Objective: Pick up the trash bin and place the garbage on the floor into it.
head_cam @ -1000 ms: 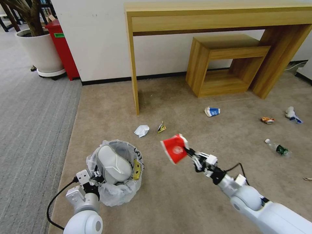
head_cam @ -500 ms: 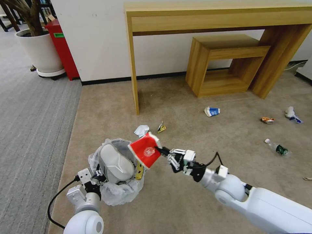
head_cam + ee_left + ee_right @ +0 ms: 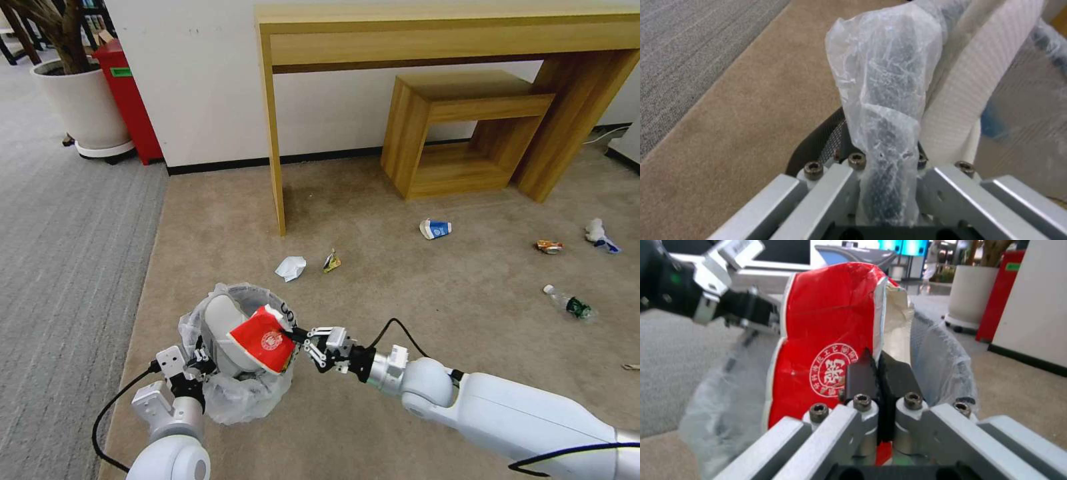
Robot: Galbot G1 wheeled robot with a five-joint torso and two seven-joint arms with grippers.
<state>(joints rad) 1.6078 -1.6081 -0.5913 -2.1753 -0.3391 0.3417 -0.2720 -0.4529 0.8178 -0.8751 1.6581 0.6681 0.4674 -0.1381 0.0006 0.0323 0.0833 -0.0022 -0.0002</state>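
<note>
Head view: the bin [image 3: 235,373] stood on the beige floor [image 3: 427,300], well in front of the table [image 3: 440,33], its bag-lined rim gripped at the left side by the left gripper [image 3: 195,368]. A white slipper [image 3: 223,327] lay inside it. The right gripper [image 3: 293,331] was clamped on the edge of a crushed red paper cup, which hung over the bin's mouth. More garbage lay on the floor beyond the bin: a tissue [image 3: 291,267] and a wrapper [image 3: 331,261] nearest it, and a cup [image 3: 435,229], a can [image 3: 549,247] and a bottle [image 3: 568,304] farther off. Left wrist view: the left gripper's [image 3: 889,186] jaws were closed on the bin's [image 3: 818,146] rim with the liner [image 3: 885,76] bunched between them. Right wrist view: the right gripper's [image 3: 878,373] black pads [image 3: 859,376] pinched the red cup's [image 3: 826,340] edge, narrow and closed, with the liner [image 3: 942,360] directly behind. Judgement: the cup appeared light, thin and crushable, probably slick, and was best held at a flat edge. The bin seemed light, and the loose liner could slip under the grip.
</note>
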